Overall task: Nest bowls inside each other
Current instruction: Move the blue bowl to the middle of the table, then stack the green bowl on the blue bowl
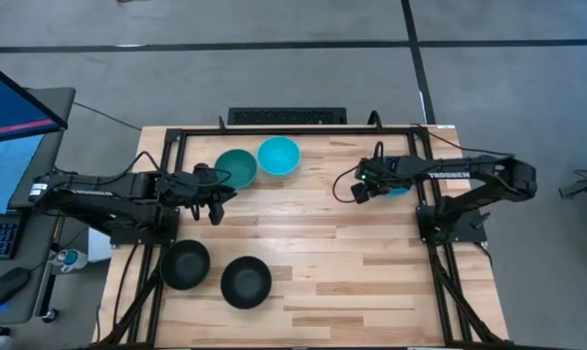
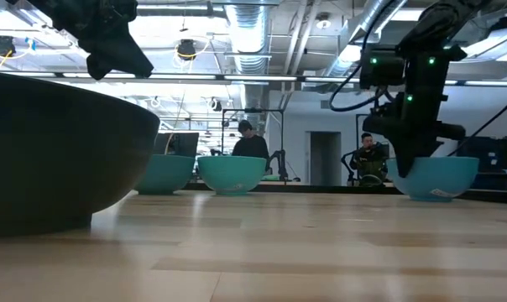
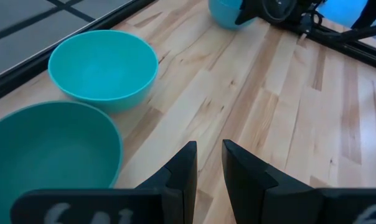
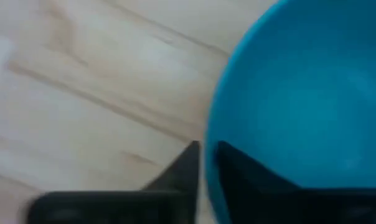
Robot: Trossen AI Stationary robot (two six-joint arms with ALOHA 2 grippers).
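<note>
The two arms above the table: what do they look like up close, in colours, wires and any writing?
Both the left arm and the right arm are dark, slim and jointed, with black cables looping along them. The right arm carries white lettering, and small green lights glow near its wrist in the low view. The left gripper ends in two flat, dark, wedge-shaped fingers; the right gripper looks alike.

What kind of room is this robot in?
Probably a robotics lab or workshop. Bare pipes and ducts run across the ceiling, a person sits at a workstation behind the wooden table, and a computer monitor and keyboard stand beside the robot's table.
</note>
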